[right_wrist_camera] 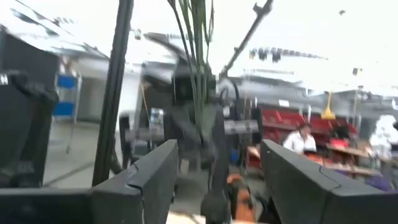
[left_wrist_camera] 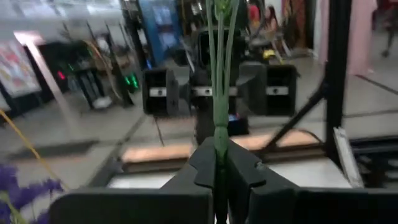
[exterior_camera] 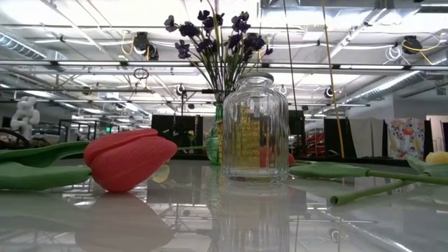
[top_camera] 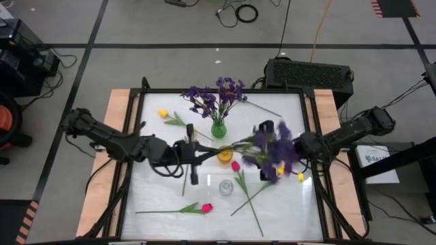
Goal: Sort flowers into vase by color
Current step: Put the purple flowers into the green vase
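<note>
A purple sprig (top_camera: 272,151) hangs over the middle of the table, its green stems (left_wrist_camera: 219,93) in my shut left gripper (top_camera: 201,152), which reaches in level from the left. My right gripper (top_camera: 286,146) comes in from the right and stands open at the sprig's bloom end. Its fingers (right_wrist_camera: 155,180) stand either side of the stems (right_wrist_camera: 198,43); whether they touch, I cannot tell. A green vase (top_camera: 218,129) holds more purple sprigs (exterior_camera: 217,35). An amber vase (top_camera: 225,156) and a clear vase (exterior_camera: 253,129) stand nearer. Pink-red tulips (exterior_camera: 129,159) and yellow tulips (top_camera: 163,113) lie flat on the table. My left gripper pinches the sprig's green stems (left_wrist_camera: 219,152) between its two fingers, toward the stems' bare end. The fingers come level from the table's left, and the stems run on along their line toward the right. The sprig is lifted clear, above the amber vase.
A pink-red tulip (top_camera: 236,165) with a long stem lies right of the clear vase, another (top_camera: 206,207) lies near the front, and a yellow one (top_camera: 300,177) lies below my right gripper. A black box (top_camera: 306,71) sits behind the table's far edge.
</note>
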Available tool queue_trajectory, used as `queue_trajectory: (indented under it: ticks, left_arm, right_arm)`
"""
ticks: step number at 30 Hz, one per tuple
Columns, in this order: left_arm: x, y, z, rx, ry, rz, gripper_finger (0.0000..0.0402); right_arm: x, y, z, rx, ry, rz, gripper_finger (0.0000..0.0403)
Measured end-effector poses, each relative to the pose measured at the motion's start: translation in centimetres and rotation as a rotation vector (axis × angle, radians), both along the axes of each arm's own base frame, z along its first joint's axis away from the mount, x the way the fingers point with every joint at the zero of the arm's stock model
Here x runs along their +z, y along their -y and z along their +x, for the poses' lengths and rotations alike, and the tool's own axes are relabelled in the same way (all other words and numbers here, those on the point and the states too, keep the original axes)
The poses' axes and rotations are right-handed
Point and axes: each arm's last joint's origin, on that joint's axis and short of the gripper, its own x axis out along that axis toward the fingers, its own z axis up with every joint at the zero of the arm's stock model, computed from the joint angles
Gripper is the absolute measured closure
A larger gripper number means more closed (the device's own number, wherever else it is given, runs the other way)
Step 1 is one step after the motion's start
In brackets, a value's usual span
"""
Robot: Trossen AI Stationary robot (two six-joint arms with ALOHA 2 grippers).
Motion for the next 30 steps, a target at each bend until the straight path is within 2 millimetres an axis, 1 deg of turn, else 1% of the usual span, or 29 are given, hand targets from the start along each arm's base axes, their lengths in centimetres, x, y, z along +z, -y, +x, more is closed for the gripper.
queue_trajectory:
  ticks: [3, 6, 11, 14, 17, 21, 27, 30]
  left_arm:
    - [-0.6, -0.1, 0.5, 0.010, 0.025, 0.028, 0.0389]
    - [-0.7, -0.4, 0.9, 0.012, 0.038, 0.017, 0.0389]
    - [-2.3, -0.4, 2.5, 0.004, 0.023, 0.024, 0.0389]
    - [-2.2, -0.5, 2.8, -0.004, 0.051, 0.024, 0.0389]
    - [-1.9, -0.4, 2.7, -0.005, 0.081, 0.039, 0.0389]
    - [-1.5, 0.0, 2.6, -0.043, 0.117, 0.051, 0.0389]
    - [-1.6, -0.3, 2.7, -0.058, 0.110, 0.051, 0.0389]
    - [-1.6, -0.3, 2.7, -0.058, 0.109, 0.050, 0.0389]
  right_arm:
    - [0.5, 0.6, 0.7, -0.012, 0.038, -0.005, 0.0181]
    - [1.6, 1.0, 1.4, 0.022, 0.075, -0.040, 0.0181]
    - [3.3, 0.8, 3.0, 0.053, 0.056, -0.077, 0.0181]
    - [3.9, 0.7, 3.6, 0.047, 0.029, -0.103, 0.0181]
    - [3.8, 0.5, 3.9, 0.063, -0.006, -0.115, 0.0190]
    - [3.8, 0.5, 3.9, 0.085, -0.011, -0.104, 0.0222]
    - [3.9, 0.4, 3.8, 0.123, 0.014, -0.115, 0.0293]
    - [3.9, 0.3, 3.8, 0.143, 0.016, -0.120, 0.0322]
